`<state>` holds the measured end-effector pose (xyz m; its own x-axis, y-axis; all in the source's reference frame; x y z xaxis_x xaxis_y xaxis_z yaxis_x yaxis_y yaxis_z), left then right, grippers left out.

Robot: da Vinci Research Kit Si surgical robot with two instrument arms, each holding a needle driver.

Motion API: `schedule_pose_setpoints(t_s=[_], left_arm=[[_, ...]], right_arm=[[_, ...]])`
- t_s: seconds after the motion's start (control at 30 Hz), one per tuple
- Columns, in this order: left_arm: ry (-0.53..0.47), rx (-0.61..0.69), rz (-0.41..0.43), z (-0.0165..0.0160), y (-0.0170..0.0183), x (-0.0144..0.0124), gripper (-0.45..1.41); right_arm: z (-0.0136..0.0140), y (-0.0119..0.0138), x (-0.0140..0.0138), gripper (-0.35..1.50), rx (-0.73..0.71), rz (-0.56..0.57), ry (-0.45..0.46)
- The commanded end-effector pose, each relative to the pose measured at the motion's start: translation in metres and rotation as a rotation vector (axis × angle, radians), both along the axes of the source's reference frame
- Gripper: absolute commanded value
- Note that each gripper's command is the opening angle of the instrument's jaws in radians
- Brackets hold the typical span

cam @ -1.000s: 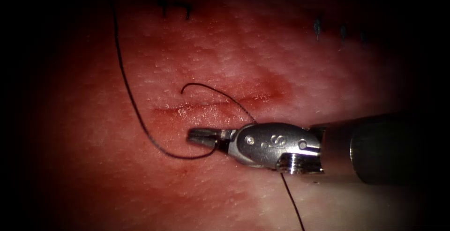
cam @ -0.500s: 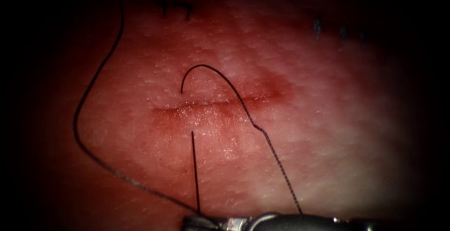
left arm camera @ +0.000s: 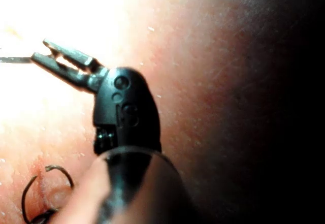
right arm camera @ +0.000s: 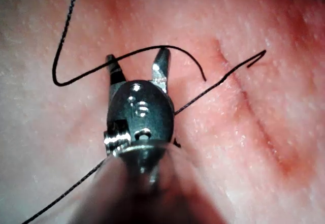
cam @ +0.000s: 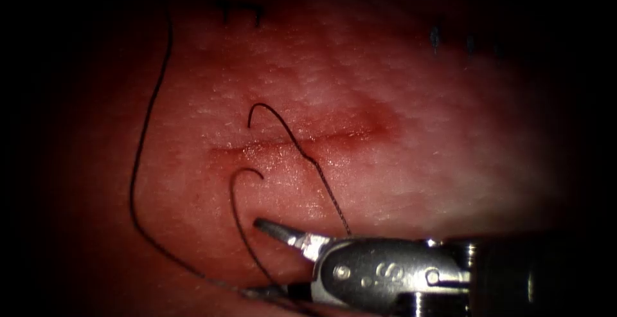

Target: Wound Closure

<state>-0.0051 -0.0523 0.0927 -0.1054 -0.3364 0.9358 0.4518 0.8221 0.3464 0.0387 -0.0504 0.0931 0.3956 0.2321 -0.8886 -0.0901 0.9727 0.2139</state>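
Observation:
The cut point(cam: 289, 144) runs crosswise on the tissue point(cam: 418, 163). Dark thread point(cam: 321, 185) crosses it, going into the tissue just above it. The thread comes out of the tissue below the cut in a slack curl. A long strand point(cam: 138, 156) sweeps down the left. My right tool point(cam: 254, 258) comes in low from the right, jaws open, holding nothing; thread point(right arm camera: 91, 76) runs across between its open jaws point(right arm camera: 136, 56). My left tool point(left arm camera: 40, 50) has its jaws open at a strand of thread point(left arm camera: 10, 59) above the tissue.
Dark ink marks sit at the tissue's far edge point(cam: 241, 11) and at the far right point(cam: 436, 36). Red fluid stains the tissue around the cut point(cam: 373, 124). A curl of thread point(left arm camera: 45, 193) lies on the tissue beside the left tool's shaft.
The right tool, shut on the thread, pulled it taut down to the bottom edge. It has come back up and opened, and the released thread has curled below the cut.

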Motion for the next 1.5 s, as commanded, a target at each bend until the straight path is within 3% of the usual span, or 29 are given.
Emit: schedule_pose_setpoints(t_s=[0.03,0.2,0.43,0.53,0.57,0.6,0.63,0.67,0.93,1.07,1.13,1.3,1.43,1.5], left_arm=[[-0.002,0.003,0.001,0.0005,-0.0010,-0.0004,-0.38],[-0.003,0.006,-0.001,0.0008,-0.0011,-0.0006,-0.37],[-0.005,0.006,0.002,0.0008,-0.0011,-0.0003,-0.35],[-0.005,0.006,0.002,0.0008,-0.0012,-0.0003,-0.35],[-0.005,0.006,0.002,0.0008,-0.0011,-0.0003,-0.35],[-0.005,0.006,0.002,0.0008,-0.0011,-0.0003,-0.35],[-0.005,0.006,0.001,0.0008,-0.0011,-0.0003,-0.35],[-0.005,0.006,0.001,0.0008,-0.0011,-0.0003,-0.35],[-0.008,0.010,0.001,0.0011,-0.0011,-0.0005,-0.35],[-0.016,0.013,-0.002,0.0019,-0.0012,-0.0005,-0.35],[-0.016,0.015,-0.001,0.0023,-0.0014,-0.0006,-0.35],[-0.031,0.013,0.012,0.0021,-0.0016,-0.0012,-0.35],[-0.031,0.013,0.013,0.0020,-0.0017,-0.0011,-0.35],[-0.032,0.013,0.014,0.0020,-0.0017,-0.0010,-0.35]], right_arm=[[0.0023,0.0011,0.0003,1.46,-0.016,-0.002,-0.011],[0.0075,0.0034,0.0016,1.46,-0.039,0.005,-0.054],[0.0112,0.0038,0.0019,1.45,-0.057,0.007,-0.083],[0.0122,0.0034,0.0021,1.28,-0.063,0.001,-0.079],[0.0122,0.0033,0.0020,1.16,-0.069,-0.002,-0.079],[0.0122,0.0032,0.0020,0.86,-0.051,0.000,-0.074],[0.0119,0.0030,0.0018,0.09,-0.005,-0.004,-0.059],[0.0117,0.0029,0.0017,-0.35,0.040,-0.005,-0.039],[0.0087,0.0013,0.0013,-0.35,0.080,-0.004,0.010],[0.0038,-0.0016,-0.0003,-0.35,0.094,-0.045,0.046],[-0.0012,-0.0051,-0.0017,-0.35,0.103,-0.092,0.078],[-0.0093,-0.0109,-0.0015,-0.35,0.105,-0.158,0.129],[-0.0108,-0.0120,-0.0007,-0.35,0.103,-0.175,0.131],[-0.0107,-0.0116,-0.0003,0.22,0.110,-0.168,0.124]])
